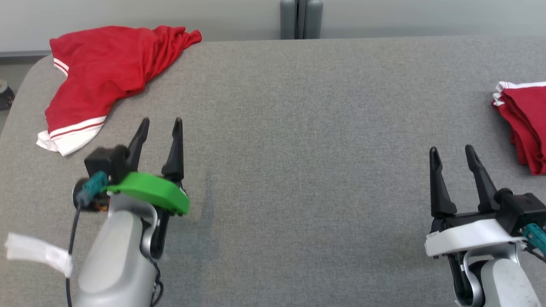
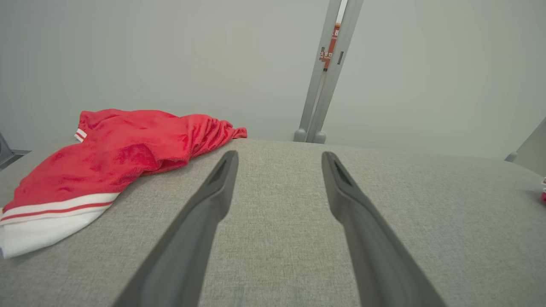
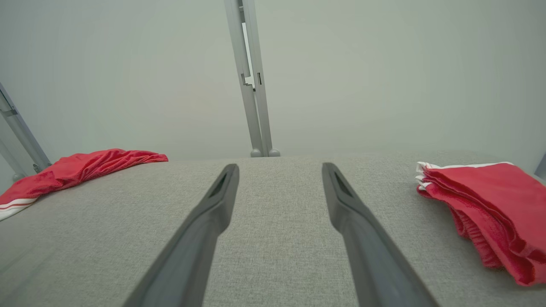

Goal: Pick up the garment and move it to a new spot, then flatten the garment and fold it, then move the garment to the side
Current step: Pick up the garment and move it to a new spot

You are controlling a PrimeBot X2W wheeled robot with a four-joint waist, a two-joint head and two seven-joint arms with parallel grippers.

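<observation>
A crumpled red garment [image 1: 102, 72] with white striped hems lies loose at the far left corner of the grey padded table [image 1: 298, 149]; it also appears in the left wrist view [image 2: 106, 166] and the right wrist view [image 3: 81, 168]. My left gripper [image 1: 162, 123] hovers just right of its white hem, open, with nothing between the fingers [image 2: 213, 200]. Over the right part of the table my right gripper [image 1: 452, 151] is open and holds nothing. A folded stack of red garments [image 1: 527, 123] rests at the right edge, also in the right wrist view [image 3: 486, 204].
A grey wall and a vertical grey post [image 1: 301, 19] stand behind the table's far edge. The table's rounded left corner [image 1: 25, 85] drops off beside the crumpled garment. A white tag [image 1: 38, 251] hangs from the left arm's cable.
</observation>
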